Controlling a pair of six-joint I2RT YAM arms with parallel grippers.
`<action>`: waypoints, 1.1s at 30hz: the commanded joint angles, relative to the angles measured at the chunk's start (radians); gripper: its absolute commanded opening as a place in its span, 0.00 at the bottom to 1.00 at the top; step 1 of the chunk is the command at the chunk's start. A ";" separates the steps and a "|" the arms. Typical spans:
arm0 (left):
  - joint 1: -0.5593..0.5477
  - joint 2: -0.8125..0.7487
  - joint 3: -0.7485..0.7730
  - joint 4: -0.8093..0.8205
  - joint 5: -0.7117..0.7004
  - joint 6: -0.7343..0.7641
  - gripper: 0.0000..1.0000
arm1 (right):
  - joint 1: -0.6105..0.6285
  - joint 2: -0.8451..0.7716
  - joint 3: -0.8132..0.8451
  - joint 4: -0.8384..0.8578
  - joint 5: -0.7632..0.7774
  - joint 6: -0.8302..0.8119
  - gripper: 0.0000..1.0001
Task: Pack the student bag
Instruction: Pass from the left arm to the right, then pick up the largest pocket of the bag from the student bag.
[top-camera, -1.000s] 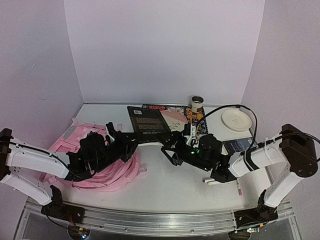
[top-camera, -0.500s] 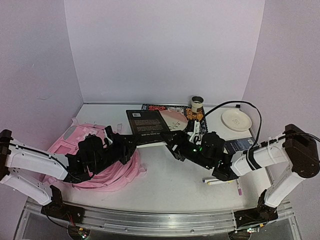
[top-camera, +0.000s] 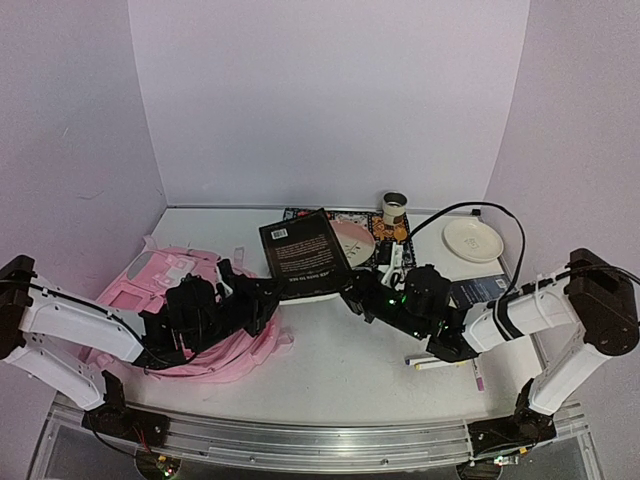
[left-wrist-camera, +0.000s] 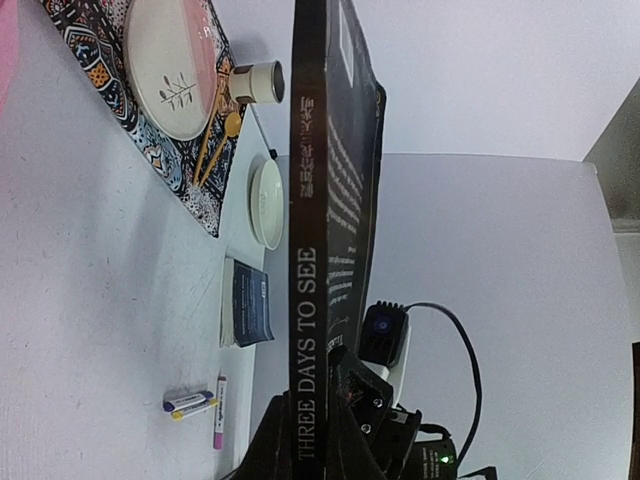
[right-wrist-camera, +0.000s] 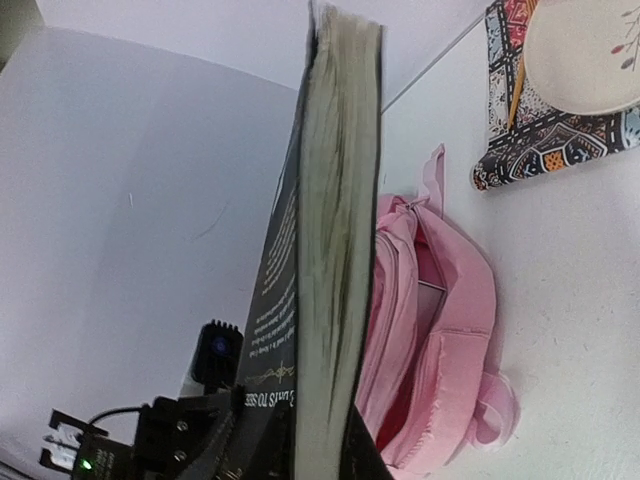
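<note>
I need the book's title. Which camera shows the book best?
Left wrist: the book shows its spine there, title legible. The top view shows its dark cover from afar; the right wrist, mostly page edges.

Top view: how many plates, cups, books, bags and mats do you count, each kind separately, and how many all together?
Plates: 2, the plate on the mat and the white plate
Cups: 1, the cup
Books: 2, the black book and the small blue book
Bags: 1, the pink bag
Mats: 1, the patterned mat
Total: 7
</note>
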 joint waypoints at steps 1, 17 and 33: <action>-0.018 -0.031 -0.029 0.080 -0.005 0.056 0.09 | -0.024 -0.046 -0.014 0.444 -0.016 -0.033 0.01; -0.017 -0.170 0.092 -0.555 -0.228 0.556 0.70 | -0.119 -0.132 -0.159 0.453 -0.081 -0.013 0.00; -0.029 0.006 0.454 -1.335 -0.256 0.688 0.80 | -0.133 -0.131 -0.231 0.448 -0.182 0.045 0.00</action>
